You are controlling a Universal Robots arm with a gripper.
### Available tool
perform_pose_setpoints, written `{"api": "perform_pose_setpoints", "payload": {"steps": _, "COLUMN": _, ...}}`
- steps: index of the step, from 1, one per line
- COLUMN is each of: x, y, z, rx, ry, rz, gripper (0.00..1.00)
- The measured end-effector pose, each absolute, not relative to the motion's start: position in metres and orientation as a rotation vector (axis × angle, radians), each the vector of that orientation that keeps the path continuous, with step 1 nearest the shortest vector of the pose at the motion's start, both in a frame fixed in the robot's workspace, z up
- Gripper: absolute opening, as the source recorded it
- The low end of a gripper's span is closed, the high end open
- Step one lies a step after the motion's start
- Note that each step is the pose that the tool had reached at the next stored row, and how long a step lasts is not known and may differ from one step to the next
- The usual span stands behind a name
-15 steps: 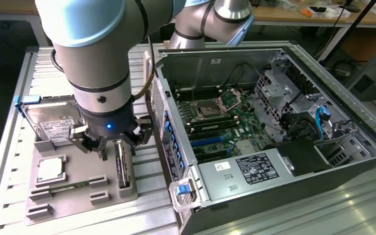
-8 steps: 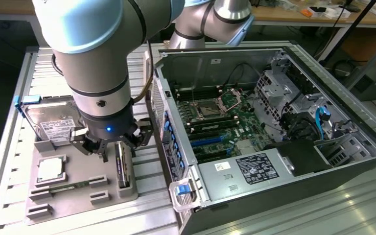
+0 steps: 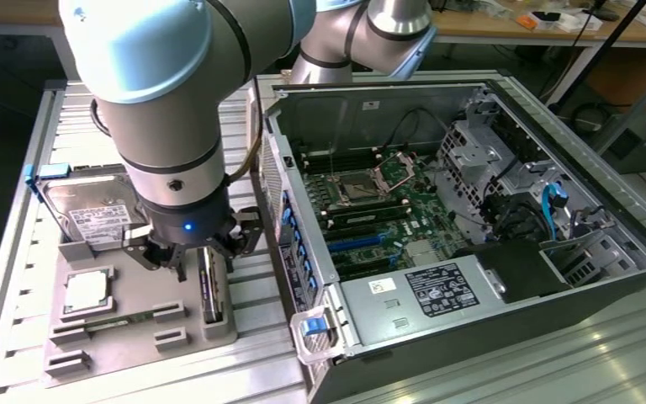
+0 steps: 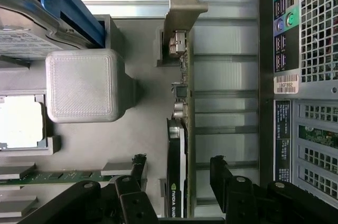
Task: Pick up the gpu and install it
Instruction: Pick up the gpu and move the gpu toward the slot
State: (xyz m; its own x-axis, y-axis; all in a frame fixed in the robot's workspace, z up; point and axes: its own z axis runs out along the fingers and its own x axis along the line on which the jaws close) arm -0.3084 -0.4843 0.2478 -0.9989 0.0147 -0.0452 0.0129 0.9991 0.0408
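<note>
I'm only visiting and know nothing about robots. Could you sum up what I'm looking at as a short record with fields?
gripper: open, one finger on each side of the gpu, not closed on it
gpu: standing on edge in the grey tray, not yet lifted
also on tray: hard drive, processor chip, memory stick
computer case: side open, at the exterior view's right, motherboard exposed

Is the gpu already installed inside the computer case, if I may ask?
No, the gpu stands on edge in the grey tray outside the computer case, under the open gripper.
</note>
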Motion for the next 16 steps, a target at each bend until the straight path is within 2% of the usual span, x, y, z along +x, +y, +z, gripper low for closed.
{"api": "perform_pose_setpoints", "payload": {"steps": 16, "x": -0.3101, "y": -0.4823, "z": 0.2463, "rx": 0.021, "ry": 3.096, "rz": 0.063, "gripper": 0.6}}
